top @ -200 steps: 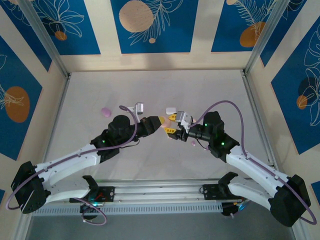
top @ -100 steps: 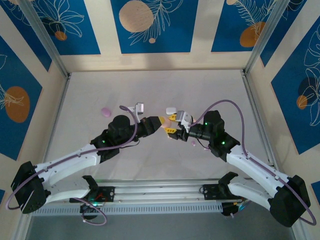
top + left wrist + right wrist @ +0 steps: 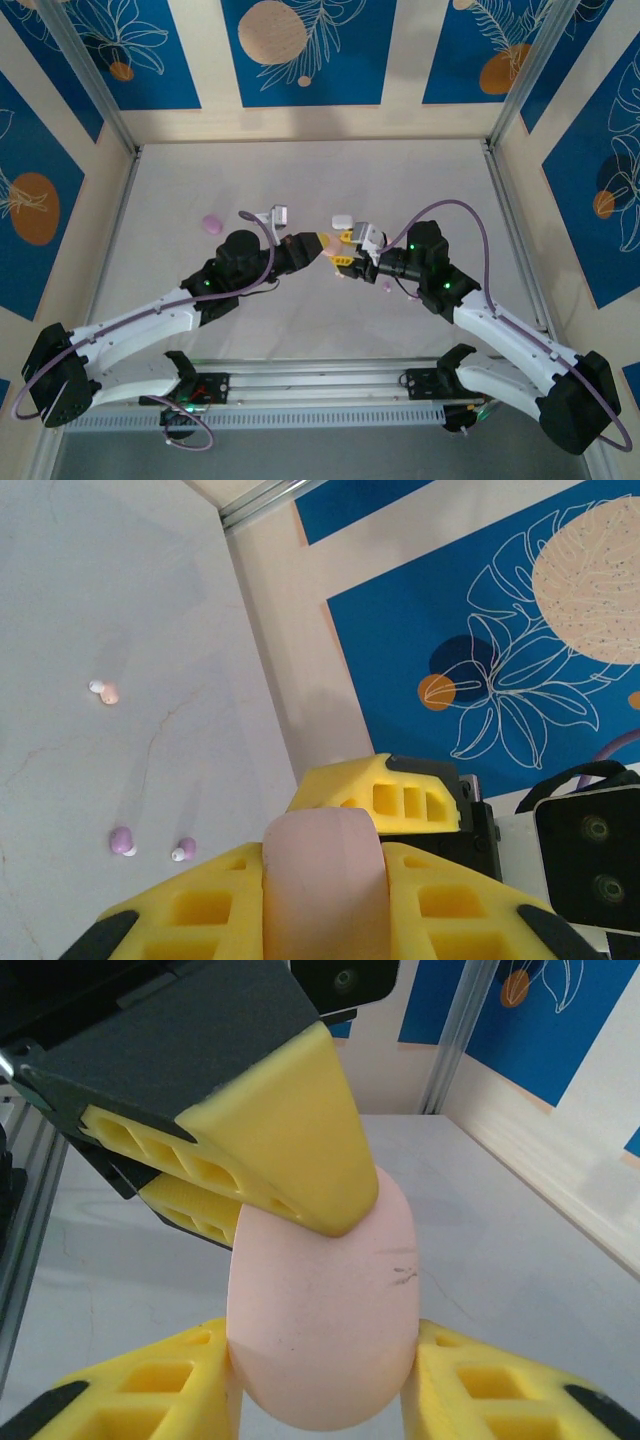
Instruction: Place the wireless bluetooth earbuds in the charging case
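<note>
I have both grippers meeting nose to nose at the middle of the pale marbled table top (image 3: 300, 170). The left gripper (image 3: 322, 243) is clamped narrow on a pale pink rounded plastic charging case (image 3: 322, 870), one yellow finger on each broad face. From the right wrist camera I see the right gripper (image 3: 320, 1385) with a yellow finger (image 3: 150, 1385) set against each flank of the same case, so the case is pinched from both sides and held off the table.

On the overhead view, a small white rounded case (image 3: 342, 222) lies just beside the fingertips at 12 o'clock. A lilac pebble-shaped case (image 3: 210, 222) sits well apart at 9 o'clock.

The tiny pink, lilac and white plastic earbuds (image 3: 122, 841) lie loose on the table. The left wrist camera shows two lilac ones close together and a white-and-pink one (image 3: 103, 691) farther out. One pink bud (image 3: 387, 286) lies at 4 o'clock, near the right wrist.

From 10 to 2 o'clock I see bare surface up to the foot of the far wall, and the arms cross over both side rails.
</note>
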### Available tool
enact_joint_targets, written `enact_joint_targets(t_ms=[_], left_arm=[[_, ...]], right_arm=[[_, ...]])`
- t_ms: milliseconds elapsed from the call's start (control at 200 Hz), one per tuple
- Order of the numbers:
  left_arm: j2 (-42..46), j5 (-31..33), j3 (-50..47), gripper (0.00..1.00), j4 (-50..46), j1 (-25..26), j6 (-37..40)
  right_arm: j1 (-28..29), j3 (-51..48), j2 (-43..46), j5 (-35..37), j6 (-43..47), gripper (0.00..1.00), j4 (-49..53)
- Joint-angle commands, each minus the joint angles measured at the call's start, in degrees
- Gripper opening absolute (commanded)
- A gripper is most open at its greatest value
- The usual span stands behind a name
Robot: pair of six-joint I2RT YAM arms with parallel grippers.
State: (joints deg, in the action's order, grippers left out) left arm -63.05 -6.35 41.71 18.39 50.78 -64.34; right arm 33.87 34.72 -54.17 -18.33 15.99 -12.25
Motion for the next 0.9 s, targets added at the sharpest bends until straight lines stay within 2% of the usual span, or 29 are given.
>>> enact_joint_targets(t_ms=[0,170,350,490,595,755,895], left_arm=[[0.56,-1.12,0.74,0.30,2.17,0.20,1.61],[1.80,0.32,1.63,0.55,-2.45,0.20,9.89],[4.60,-1.52,0.81,0.70,-3.67,0.12,33.29],[6.67,-7.51,-0.93,0.77,-4.19,0.11,52.07],[8.18,-10.79,-2.13,0.78,-4.26,-0.05,61.28],[8.14,-14.87,-1.12,0.78,-4.84,-0.49,65.59],[7.26,-16.21,-0.76,0.74,-3.96,-0.59,66.57]], right_arm=[[-0.68,1.52,1.25,-1.23,-1.09,0.37,0.03],[-3.19,4.33,1.02,-8.89,-5.59,0.33,5.26],[-6.23,9.42,-1.50,-19.40,-9.59,0.32,13.96],[-7.48,12.24,-3.19,-25.36,-10.08,0.32,17.45],[-7.72,13.42,-3.57,-27.24,-9.38,0.32,18.43],[-7.76,13.97,-3.60,-28.30,-7.33,0.32,19.18],[-7.68,14.27,-3.73,-28.87,-5.25,0.32,20.25]])
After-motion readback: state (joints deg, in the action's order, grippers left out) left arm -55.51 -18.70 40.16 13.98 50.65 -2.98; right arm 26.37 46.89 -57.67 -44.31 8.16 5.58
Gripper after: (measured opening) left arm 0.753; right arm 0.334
